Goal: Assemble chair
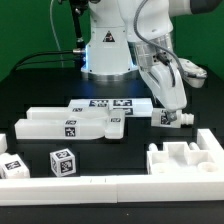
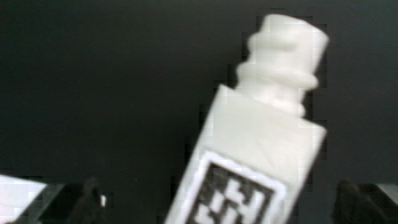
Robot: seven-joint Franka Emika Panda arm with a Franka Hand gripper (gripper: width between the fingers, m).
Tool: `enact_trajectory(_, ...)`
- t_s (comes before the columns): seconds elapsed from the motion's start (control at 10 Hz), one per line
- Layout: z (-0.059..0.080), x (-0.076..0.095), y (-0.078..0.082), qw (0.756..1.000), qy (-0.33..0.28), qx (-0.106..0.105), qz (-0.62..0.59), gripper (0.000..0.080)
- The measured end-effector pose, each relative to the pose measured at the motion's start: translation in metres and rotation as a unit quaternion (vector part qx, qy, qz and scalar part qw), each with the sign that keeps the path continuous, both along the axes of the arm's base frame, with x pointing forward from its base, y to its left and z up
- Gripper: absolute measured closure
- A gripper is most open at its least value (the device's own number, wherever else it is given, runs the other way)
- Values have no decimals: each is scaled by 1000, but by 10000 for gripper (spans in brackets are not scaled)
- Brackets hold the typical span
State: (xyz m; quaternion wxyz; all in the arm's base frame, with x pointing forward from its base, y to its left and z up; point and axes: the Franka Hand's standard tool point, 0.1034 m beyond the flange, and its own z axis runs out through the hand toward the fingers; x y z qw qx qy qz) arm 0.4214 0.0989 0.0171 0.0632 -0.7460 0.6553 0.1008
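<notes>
A chunky white chair leg (image 2: 263,125) with a stepped peg at one end and a black-and-white tag (image 2: 231,195) lies on the black table between my fingers. My gripper (image 2: 222,205) is open, with its dark fingertips (image 2: 80,200) standing clear of the leg on both sides. In the exterior view my gripper (image 1: 172,113) hangs low over this short leg (image 1: 166,118) at the exterior view's right. Two long white tagged pieces (image 1: 68,126) lie side by side in the middle. A tagged white block (image 1: 62,160) and another tagged part (image 1: 9,166) sit at the front left.
A white slab with several tags (image 1: 110,104) lies behind the long pieces. A notched white fixture (image 1: 188,160) stands at the front right, and a white rail (image 1: 90,186) runs along the front. The robot base (image 1: 105,50) stands at the back.
</notes>
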Motion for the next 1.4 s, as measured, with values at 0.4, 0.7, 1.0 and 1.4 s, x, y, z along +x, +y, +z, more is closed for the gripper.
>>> enact_trajectory(0.4, -3, -1, 0, 1000, 3, 0, 1, 231)
enact_trajectory(0.7, -3, -2, 1, 1000, 3, 1, 10, 522)
enact_trajectory(1.0, -1, 0, 5, 991, -24, 13, 132, 520)
enact_trajectory(1.4, -2, -2, 9, 996, -20, 9, 82, 518)
